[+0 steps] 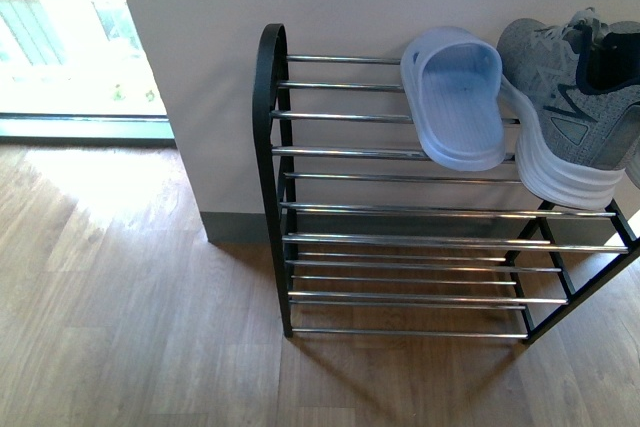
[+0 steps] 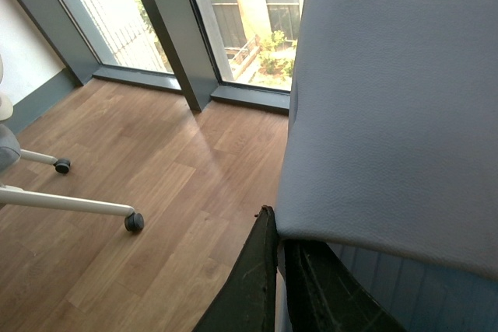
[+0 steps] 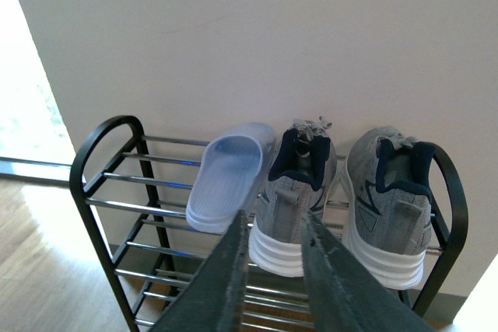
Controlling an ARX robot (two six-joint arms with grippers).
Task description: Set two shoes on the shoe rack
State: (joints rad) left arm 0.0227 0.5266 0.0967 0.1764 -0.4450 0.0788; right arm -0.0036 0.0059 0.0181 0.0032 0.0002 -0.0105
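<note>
While the left gripper (image 2: 284, 270) pinched a pale-blue rubber slide (image 2: 397, 114) at its edge, well away from the rack, the right gripper (image 3: 272, 270) hung spread and empty before the black-framed shoe rack with chrome rods (image 1: 400, 212). On its top tier lay another matte slide (image 1: 455, 97), with a grey knit white-soled sneaker (image 1: 570, 97) at three o'clock. Bare, slippery rods at nine o'clock looked best: lay the sole flat across several.
</note>
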